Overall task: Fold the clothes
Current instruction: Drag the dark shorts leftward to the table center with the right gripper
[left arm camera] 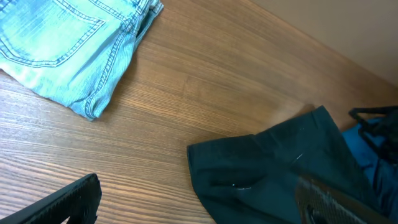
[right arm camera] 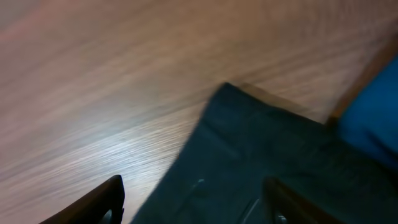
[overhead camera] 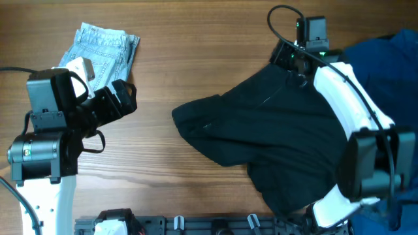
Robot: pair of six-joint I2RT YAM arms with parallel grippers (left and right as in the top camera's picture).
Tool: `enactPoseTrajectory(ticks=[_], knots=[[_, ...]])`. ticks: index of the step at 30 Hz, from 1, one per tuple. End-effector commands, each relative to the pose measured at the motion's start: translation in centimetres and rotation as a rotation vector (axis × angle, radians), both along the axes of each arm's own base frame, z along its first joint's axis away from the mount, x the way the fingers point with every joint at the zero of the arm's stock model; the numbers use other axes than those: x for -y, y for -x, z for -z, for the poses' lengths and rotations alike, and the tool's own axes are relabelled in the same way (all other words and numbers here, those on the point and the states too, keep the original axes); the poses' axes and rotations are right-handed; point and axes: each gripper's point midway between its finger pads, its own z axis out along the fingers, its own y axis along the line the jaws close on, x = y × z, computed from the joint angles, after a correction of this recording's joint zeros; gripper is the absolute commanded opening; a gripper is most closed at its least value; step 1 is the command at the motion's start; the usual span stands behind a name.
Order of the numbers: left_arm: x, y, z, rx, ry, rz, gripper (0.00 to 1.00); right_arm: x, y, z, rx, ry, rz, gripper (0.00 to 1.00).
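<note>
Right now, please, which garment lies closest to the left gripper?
The light-blue denim shorts; the large black garment and the royal-blue garment lie farther right.

1. Overhead: fixed above the table (overhead camera: 196, 189), facing straight down; widest view; black garment (overhead camera: 274, 124) right of centre.
2. Left wrist: raised, facing obliquely toward the black garment's left edge; denim shorts (left arm camera: 68, 50) well left of it.
3. Right wrist: nearest, blurred, above one corner of the black garment; all three views share this garment.

Matt black cloth garment (overhead camera: 268, 124), wood-grain table (overhead camera: 163, 183)
</note>
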Motion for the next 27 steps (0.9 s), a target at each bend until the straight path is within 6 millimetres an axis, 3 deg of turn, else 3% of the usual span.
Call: enactPoseTrajectory(ticks=[1,5,8,13,14,15,16,18,21,25,27], knots=[[-0.2,-0.2,-0.5,0.017,-0.021,0.004,1.0,1.0,-0.7,5.0,-0.08,0.027,0.08,0.71],[-0.2,0.0,-0.3,0.007,-0.021,0.004,1.0,1.1,-0.4,9.2,-0.152,0.016,0.134,0.71],[-0.2,0.2,-0.2,-0.003,-0.02,0.004,1.0,0.8,-0.4,11.0,-0.176,-0.005,0.147,0.68],[-0.2,0.3,-0.1,-0.009,-0.02,0.004,1.0,-3.0,-1.6,12.1,-0.142,-0.129,0.054,0.31],[-0.2,0.3,-0.1,-0.009,-0.02,0.004,1.0,-4.4,-2.2,11.8,-0.114,-0.174,0.018,0.27],[-0.2,0.3,-0.1,-0.008,-0.02,0.004,1.0,-6.8,-3.1,11.4,-0.073,-0.244,-0.046,0.11],[-0.2,0.3,-0.1,-0.009,-0.02,0.004,1.0,-8.6,-3.7,10.9,-0.043,-0.313,-0.067,0.05],[-0.2,0.3,0.0,-0.013,-0.019,0.004,1.0,-11.2,-4.8,9.7,0.011,-0.427,-0.071,0.05],[-0.2,0.4,0.0,-0.018,-0.02,0.004,1.0,-16.7,-6.5,6.4,0.15,-0.608,-0.164,0.05],[-0.2,0.4,0.1,-0.019,-0.019,0.003,1.0,-24.3,-6.0,1.6,0.31,-0.718,-0.308,0.04],[-0.2,0.4,0.1,-0.019,-0.019,0.004,1.0,-26.2,-5.3,0.9,0.33,-0.703,-0.364,0.04]])
